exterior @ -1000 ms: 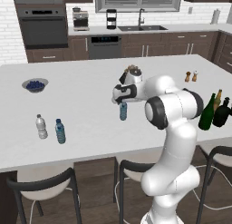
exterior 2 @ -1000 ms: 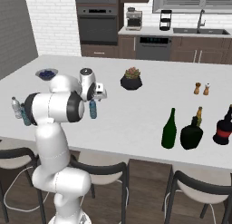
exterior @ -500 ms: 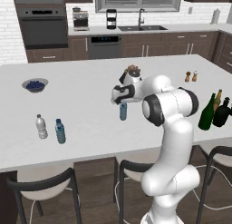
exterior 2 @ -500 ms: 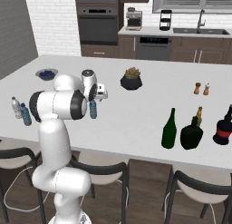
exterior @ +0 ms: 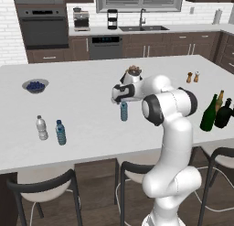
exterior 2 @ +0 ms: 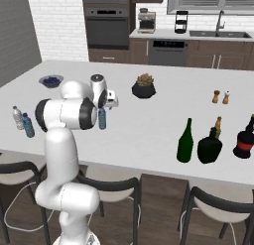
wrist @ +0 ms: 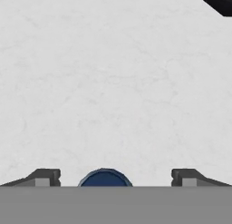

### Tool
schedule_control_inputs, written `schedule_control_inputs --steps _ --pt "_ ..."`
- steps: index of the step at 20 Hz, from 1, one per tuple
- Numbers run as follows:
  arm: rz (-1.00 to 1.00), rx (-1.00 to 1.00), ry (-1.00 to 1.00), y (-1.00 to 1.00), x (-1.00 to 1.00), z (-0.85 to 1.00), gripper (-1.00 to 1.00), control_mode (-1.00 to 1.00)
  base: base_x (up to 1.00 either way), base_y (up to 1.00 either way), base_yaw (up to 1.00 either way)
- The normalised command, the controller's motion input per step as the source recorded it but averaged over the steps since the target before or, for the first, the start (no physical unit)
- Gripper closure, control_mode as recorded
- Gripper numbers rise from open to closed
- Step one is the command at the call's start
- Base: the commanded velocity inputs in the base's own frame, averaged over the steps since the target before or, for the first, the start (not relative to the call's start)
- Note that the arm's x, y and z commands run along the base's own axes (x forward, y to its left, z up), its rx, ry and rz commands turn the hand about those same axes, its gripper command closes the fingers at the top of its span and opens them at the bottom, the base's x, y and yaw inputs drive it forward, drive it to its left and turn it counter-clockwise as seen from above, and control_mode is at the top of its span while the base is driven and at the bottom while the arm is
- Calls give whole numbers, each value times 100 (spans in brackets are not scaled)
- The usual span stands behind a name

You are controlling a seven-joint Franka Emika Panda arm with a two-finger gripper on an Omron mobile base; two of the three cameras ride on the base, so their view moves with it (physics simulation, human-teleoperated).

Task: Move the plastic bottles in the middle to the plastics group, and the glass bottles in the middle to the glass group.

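The small blue plastic bottle (exterior: 124,111) stands upright mid-counter, also seen from the other side (exterior 2: 102,119). My gripper (exterior: 121,100) (exterior 2: 103,108) hangs open just above it, pointing down. In the hand view the bottle's dark blue cap (wrist: 105,178) sits between the spread fingertips (wrist: 44,177), untouched. The plastics group, a whitish bottle (exterior: 42,128) and a blue one (exterior: 60,132), stands at the counter's left. At the right stand the tall green bottle (exterior 2: 185,141), the squat black bottle (exterior 2: 210,147) and, behind them, the slim amber bottle (exterior 2: 217,125).
A dark bottle with a red label (exterior 2: 245,143) stands at the far right. A potted plant (exterior 2: 144,87) sits behind the arm, two shakers (exterior 2: 221,97) further right, and a bowl of blue fruit (exterior: 35,86) at the back left. Stools line the near counter edge.
The hand has moved a little forward. Its jaws stay wide apart and the bottles have not moved.
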Motion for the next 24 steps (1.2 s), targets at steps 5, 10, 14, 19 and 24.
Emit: schedule_control_inputs --steps 5,10,14,19,24 --pt "0 0 9 0 0 -32 100 -100 0 0 0" --pt "0 1 12 0 -11 -22 100 -100 0 0 0" --pt "0 5 5 -5 -52 -1 100 -100 0 0 0" --pt "1 16 0 -1 -81 23 100 -100 0 0 0" --pt "5 8 -7 19 -96 17 100 -100 0 0 0"
